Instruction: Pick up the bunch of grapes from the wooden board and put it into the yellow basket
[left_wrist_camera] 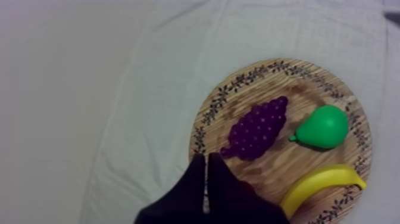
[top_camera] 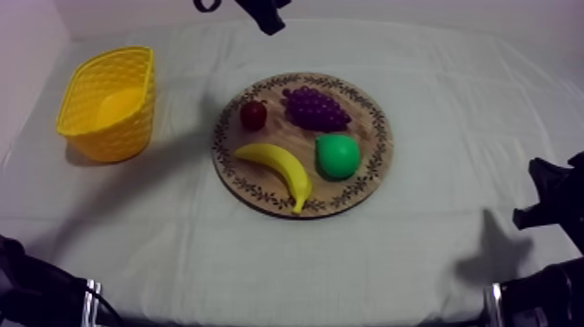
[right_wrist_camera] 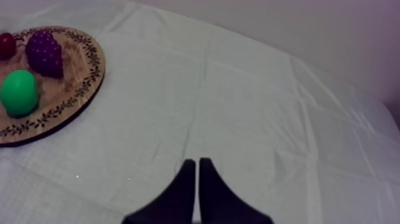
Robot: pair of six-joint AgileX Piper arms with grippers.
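Under both grippers spreads the table's grey-white cloth (top_camera: 452, 104), the largest thing in sight. Directly below the left gripper (left_wrist_camera: 206, 156) lies the round wooden board (top_camera: 382, 143). In the left wrist view the gripper's tip is over the board's patterned rim. Its two black fingers are pressed together into a narrow wedge with nothing between them. The left arm (top_camera: 261, 13) comes in at the far edge of the table in the top view. The yellow basket (top_camera: 130, 130) stands on the cloth off to one side of that arm, well apart from the board, and holds nothing.

On the board, the banana (top_camera: 278, 165) lies on the side away from the left gripper's tip, curved along the rim. The bunch of grapes (top_camera: 315, 108) rests on the wood just ahead of the left gripper's tip, its narrow end nearest the fingers. No finger is closed round it. The green pear (top_camera: 337, 156) sits beyond the grapes from that gripper, between them and the banana. The small red fruit (top_camera: 254, 115) is just beside the grapes, near the rim.

The right gripper (right_wrist_camera: 197, 161) hangs over bare cloth, its fingers likewise together and gripping nothing. The board is well apart from it, and of the fruit the pear and the grapes lie closest to it.
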